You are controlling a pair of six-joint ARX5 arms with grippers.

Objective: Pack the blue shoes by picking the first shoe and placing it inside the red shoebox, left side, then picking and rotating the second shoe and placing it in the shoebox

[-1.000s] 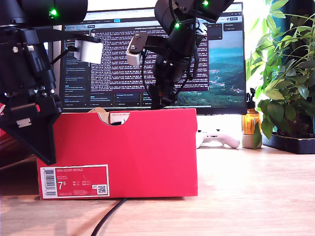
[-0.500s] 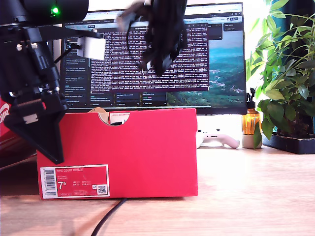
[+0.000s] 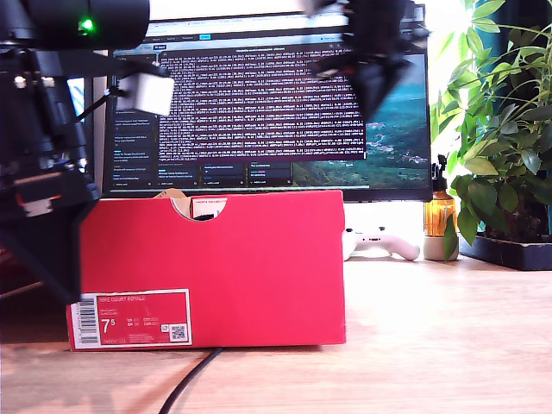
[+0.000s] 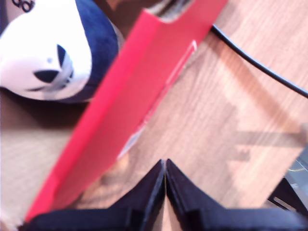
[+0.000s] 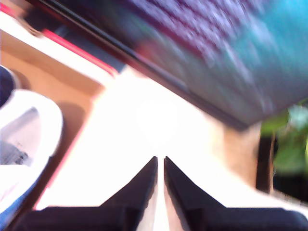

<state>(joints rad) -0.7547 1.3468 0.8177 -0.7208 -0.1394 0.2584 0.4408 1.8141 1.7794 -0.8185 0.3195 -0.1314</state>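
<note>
Exterior view first, from its left: my first gripper (image 3: pixel 52 250) hangs by the near left edge of the red shoebox (image 3: pixel 259 250), fingers together and holding nothing. A blue shoe (image 4: pixel 57 48) lies inside the box, close to the red wall. A black cable (image 3: pixel 190 386) runs out from under the box. My second gripper (image 3: pixel 375 60) is high up before the monitor (image 3: pixel 259 112), fingers together too. Bare wooden table (image 3: pixel 448 336) lies open at that view's right.
</note>
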